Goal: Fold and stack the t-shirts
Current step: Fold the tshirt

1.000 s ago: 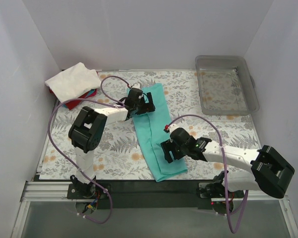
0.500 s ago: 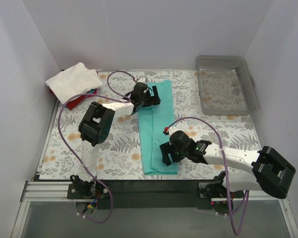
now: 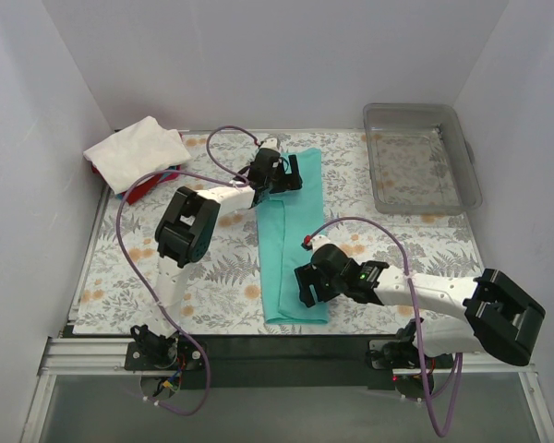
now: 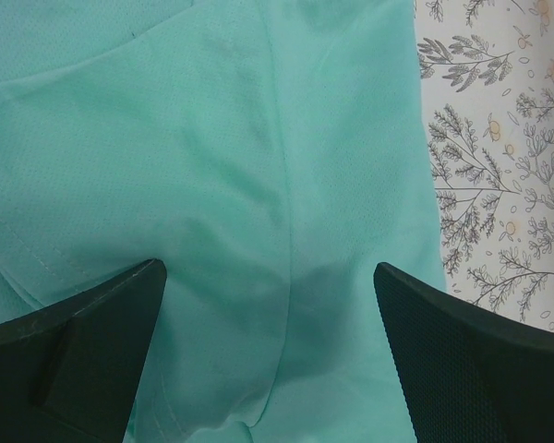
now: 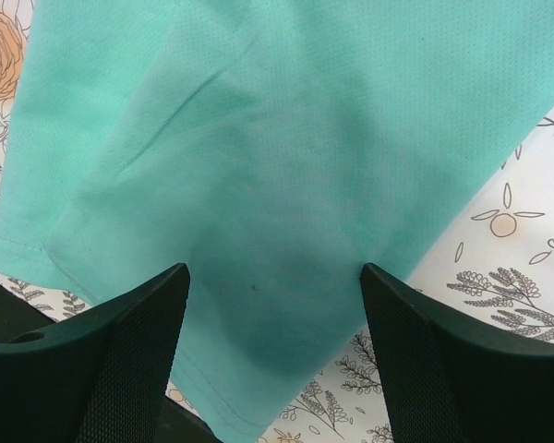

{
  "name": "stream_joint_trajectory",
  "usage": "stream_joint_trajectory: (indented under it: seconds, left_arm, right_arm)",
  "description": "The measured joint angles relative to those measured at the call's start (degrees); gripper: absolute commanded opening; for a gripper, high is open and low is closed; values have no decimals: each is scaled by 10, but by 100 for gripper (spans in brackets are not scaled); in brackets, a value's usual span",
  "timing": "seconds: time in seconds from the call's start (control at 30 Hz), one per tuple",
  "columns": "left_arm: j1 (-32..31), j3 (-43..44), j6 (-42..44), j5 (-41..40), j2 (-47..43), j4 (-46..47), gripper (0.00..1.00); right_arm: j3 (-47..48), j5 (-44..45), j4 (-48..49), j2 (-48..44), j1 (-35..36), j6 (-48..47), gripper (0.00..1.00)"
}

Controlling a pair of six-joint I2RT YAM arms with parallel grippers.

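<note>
A teal t-shirt [image 3: 291, 240], folded into a long narrow strip, lies on the floral table and runs almost straight from far to near. My left gripper [image 3: 291, 173] is over its far end, open, with flat teal cloth [image 4: 258, 138] between its black fingers [image 4: 83, 341]. My right gripper [image 3: 305, 288] is over the near end, also open, with the hem corner of the teal cloth [image 5: 305, 120] lying between its fingers [image 5: 443, 351]. At the back left a white t-shirt [image 3: 137, 148] tops a pile of a red one [image 3: 143, 188] and a blue one [image 3: 172, 173].
A clear grey plastic tray [image 3: 471, 175] stands at the back right. Purple cables loop from both arms over the table. White walls close in the left, right and back sides. The table's near edge is a black strip by the arm bases.
The teal strip has swung from a slant to nearly straight. My left gripper has moved right and farther back with its far end. My right gripper has shifted slightly left at the near end.
</note>
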Motion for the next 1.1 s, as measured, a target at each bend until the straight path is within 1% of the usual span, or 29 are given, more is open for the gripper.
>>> stream_joint_trajectory:
  seconds: [0.13,0.23,0.3,0.37,0.5,0.57,0.67,0.77,0.9,1.0,1.1]
  left_arm:
    - [0,-4,10,0,-5,0,89]
    - [0,-6,21,0,-21,-16,89]
    - [0,-10,28,-1,-47,-26,89]
    - [0,-28,34,-5,-95,-32,89]
    - [-5,-104,35,-24,-244,-31,89]
    - [-11,-148,33,-46,-320,-30,89]
    - [-21,-205,21,-89,-400,-48,89]
    - [-27,-274,0,-110,-445,-78,89]
    - [-42,-386,-38,-112,-481,-134,89]
    - [-75,-445,-70,-108,-500,-173,89]
    - [-111,-482,-100,-97,-535,-196,88]
  right_arm:
    - [5,13,-15,-2,0,0,71]
    - [17,24,-40,-11,0,-9,72]
    - [39,35,-58,-15,0,-17,72]
    - [62,44,-67,-20,0,-23,72]
    - [77,54,-76,-42,0,-27,73]
    - [76,55,-85,-49,0,-27,73]
    - [69,58,-94,-57,0,-24,73]
    - [55,63,-113,-70,0,-19,74]
    - [31,66,-137,-99,0,-2,76]
    - [13,66,-147,-120,-1,12,76]
    - [3,57,-150,-125,-1,27,75]
